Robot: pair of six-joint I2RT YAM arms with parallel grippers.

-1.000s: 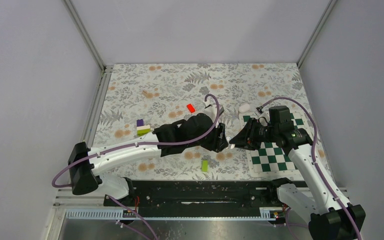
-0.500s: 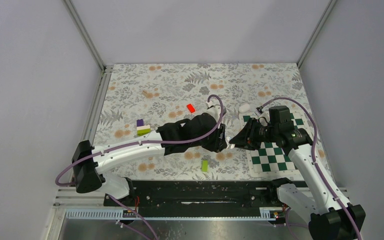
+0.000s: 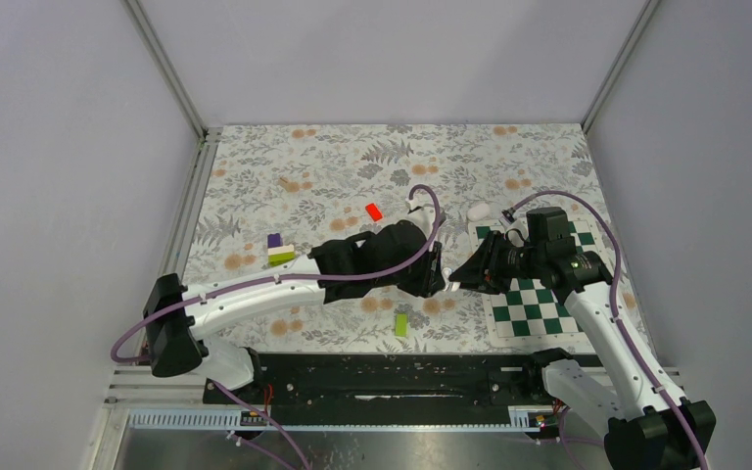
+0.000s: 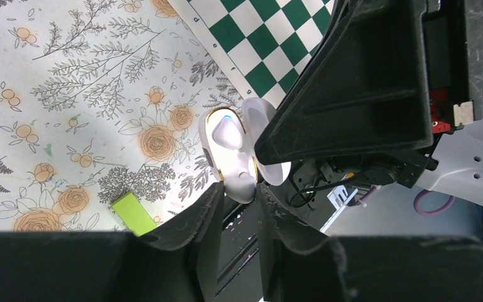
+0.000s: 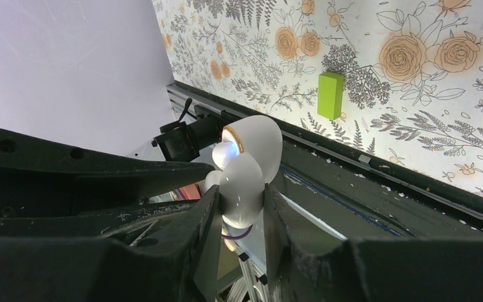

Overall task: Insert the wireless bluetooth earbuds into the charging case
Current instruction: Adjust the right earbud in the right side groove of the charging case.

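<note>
Floral tabletop (image 3: 333, 166) with a green chess mat (image 3: 539, 308) on the right, and both arms meet nose to nose just left of it. The right gripper (image 5: 241, 204) has its jaws clamped on the charging case (image 5: 246, 170), held up in the air with the lid flipped open. One white earbud (image 4: 226, 133) looks seated inside. The left gripper (image 4: 238, 211) is right at the case's lower end, jaws only a narrow gap apart. Honestly can't tell if they're pinching anything. A lime green block (image 4: 133, 214) lies on the tabletop nearby.
</note>
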